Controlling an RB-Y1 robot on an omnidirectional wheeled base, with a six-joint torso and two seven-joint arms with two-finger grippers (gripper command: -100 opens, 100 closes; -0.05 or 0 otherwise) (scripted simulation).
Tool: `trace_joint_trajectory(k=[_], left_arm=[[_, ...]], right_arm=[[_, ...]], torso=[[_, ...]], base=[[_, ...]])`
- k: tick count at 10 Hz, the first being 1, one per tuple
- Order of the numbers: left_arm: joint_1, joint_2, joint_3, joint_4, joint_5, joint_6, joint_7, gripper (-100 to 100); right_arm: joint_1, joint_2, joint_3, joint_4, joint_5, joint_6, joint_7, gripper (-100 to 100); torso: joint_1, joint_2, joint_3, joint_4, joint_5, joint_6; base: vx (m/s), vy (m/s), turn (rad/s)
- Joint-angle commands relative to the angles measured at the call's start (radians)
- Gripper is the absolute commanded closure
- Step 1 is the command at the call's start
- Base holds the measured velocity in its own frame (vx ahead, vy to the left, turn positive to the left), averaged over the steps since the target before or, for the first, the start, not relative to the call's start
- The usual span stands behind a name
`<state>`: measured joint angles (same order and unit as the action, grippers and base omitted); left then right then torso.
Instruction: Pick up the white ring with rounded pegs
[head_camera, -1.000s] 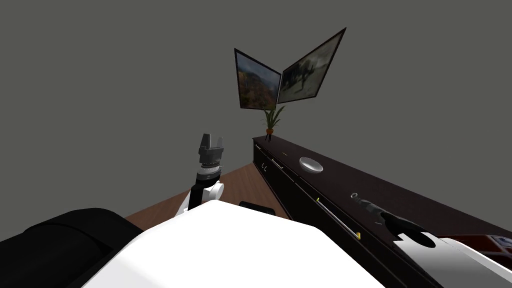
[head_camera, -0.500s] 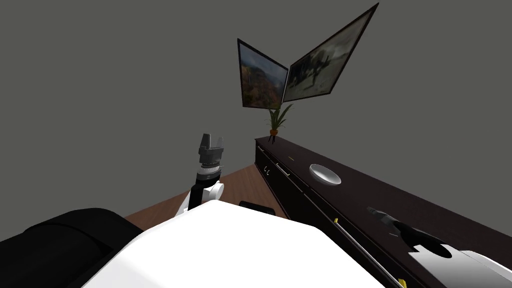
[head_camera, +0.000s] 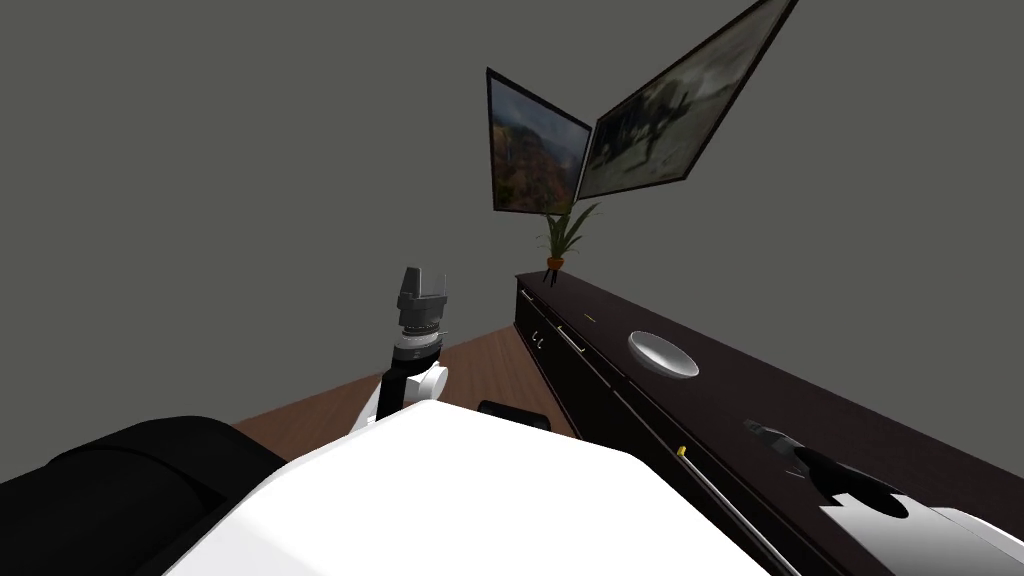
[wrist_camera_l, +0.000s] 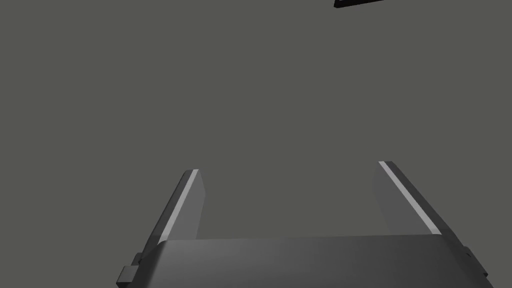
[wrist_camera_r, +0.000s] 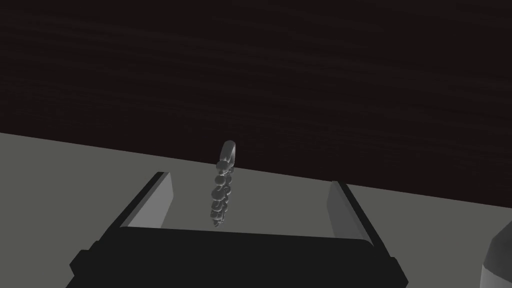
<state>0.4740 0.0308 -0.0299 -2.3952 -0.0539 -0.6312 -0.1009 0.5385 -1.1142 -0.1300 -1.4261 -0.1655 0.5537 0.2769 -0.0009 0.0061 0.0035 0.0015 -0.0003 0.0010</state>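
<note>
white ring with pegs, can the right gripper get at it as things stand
Probably yes. In the right wrist view the ring stands edge-on between the open fingers of the right gripper, touching neither, and nothing lies in between. Closing should catch it, though it sits off-centre, nearer one finger.

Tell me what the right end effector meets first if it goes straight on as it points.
Probably the grey pegged ring, seen edge-on between the right end effector's open fingers; beyond it, the dark cabinet top. Depth is unclear.
</note>
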Motion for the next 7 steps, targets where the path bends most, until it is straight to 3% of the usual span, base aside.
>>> trace_joint_trajectory(k=[1, 3, 4, 5, 7], left_arm=[[0.0, 0.0, 0.0, 0.0, 0.0, 0.0, 0.0, 0], [0.0, 0.0, 0.0, 0.0, 0.0, 0.0, 0.0, 0], [0.0, 0.0, 0.0, 0.0, 0.0, 0.0, 0.0, 0], [0.0, 0.0, 0.0, 0.0, 0.0, 0.0, 0.0, 0], [0.0, 0.0, 0.0, 0.0, 0.0, 0.0, 0.0, 0]], right_arm=[[-0.012, 0.006, 0.002, 0.028, 0.0, -0.002, -0.002, -100], [-0.04, 0.019, 0.007, 0.09, 0.0, -0.003, -0.007, -100], [-0.035, 0.01, 0.008, 0.074, -0.006, -0.004, -0.003, -100], [-0.037, 0.011, 0.008, 0.077, -0.005, -0.003, -0.004, 100], [-0.034, 0.01, 0.007, 0.079, -0.005, 0.0, -0.004, 100]], torso=[[0.0, 0.0, 0.0, 0.0, 0.0, 0.0], [0.0, 0.0, 0.0, 0.0, 0.0, -0.001], [0.001, 0.001, 0.001, 0.0, 0.0, 0.0], [0.001, -0.001, 0.0, 0.0, 0.0, 0.001], [0.001, -0.005, -0.003, -0.001, -0.002, -0.003]], base=[[-0.065, -0.014, 0.145], [-0.088, -0.014, 0.266], [-0.046, -0.007, 0.056], [-0.007, -0.002, -0.012], [-0.004, -0.004, -0.018]])
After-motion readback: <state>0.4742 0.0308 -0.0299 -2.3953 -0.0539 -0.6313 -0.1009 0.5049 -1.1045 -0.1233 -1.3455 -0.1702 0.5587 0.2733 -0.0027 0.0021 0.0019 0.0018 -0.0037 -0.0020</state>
